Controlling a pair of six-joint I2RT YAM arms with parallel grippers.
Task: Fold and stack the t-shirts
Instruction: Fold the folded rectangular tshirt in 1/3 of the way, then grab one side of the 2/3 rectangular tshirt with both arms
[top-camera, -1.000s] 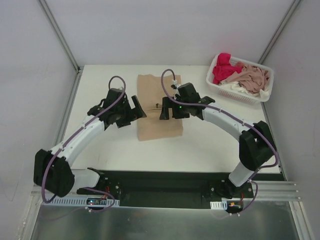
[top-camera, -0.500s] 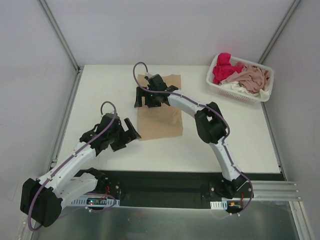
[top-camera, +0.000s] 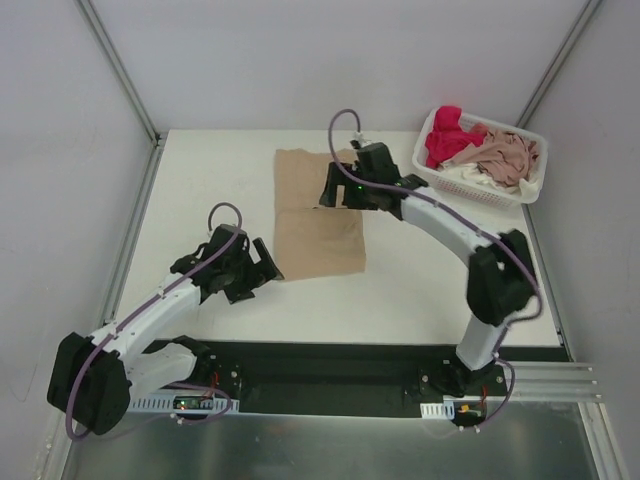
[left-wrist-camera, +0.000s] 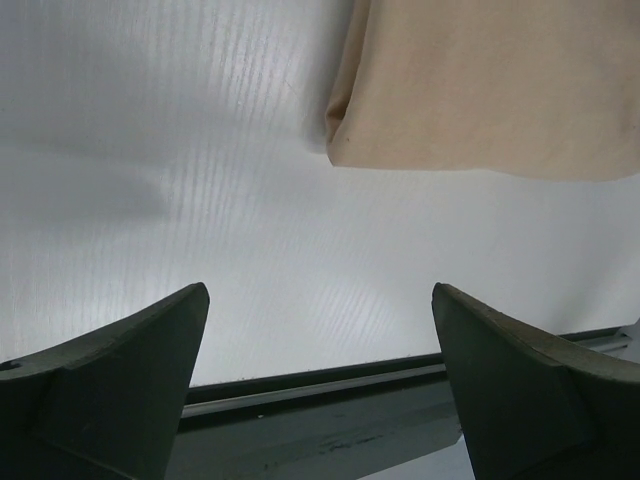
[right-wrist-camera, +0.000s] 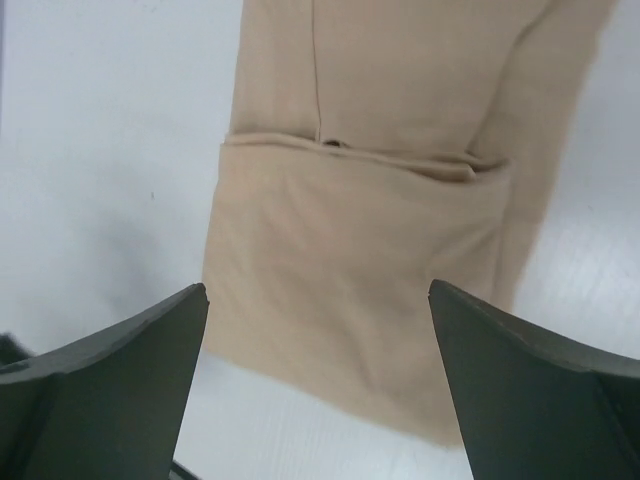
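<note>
A large tan-beige t-shirt (top-camera: 318, 222) lies folded into a long rectangle in the middle of the white table. My right gripper (top-camera: 333, 187) hovers open and empty over its far right part; in the right wrist view (right-wrist-camera: 318, 288) the folded cloth (right-wrist-camera: 360, 230) lies flat under the jaws. My left gripper (top-camera: 264, 266) is open and empty beside the shirt's near left corner, apart from it; that corner (left-wrist-camera: 470, 80) shows in the left wrist view beyond the gripper (left-wrist-camera: 318, 292). Red-pink (top-camera: 446, 135), dusty pink (top-camera: 505, 155) and white (top-camera: 468, 177) shirts lie bunched in the basket.
The white lattice basket (top-camera: 478, 195) stands at the table's far right corner. White walls with metal posts close in the table on left, right and back. The dark base rail (left-wrist-camera: 330, 385) runs along the near table edge.
My right gripper swung from the shirt's middle to its far left edge, then back right to the far right part. My left gripper drew back from the shirt's left edge toward the near corner.
</note>
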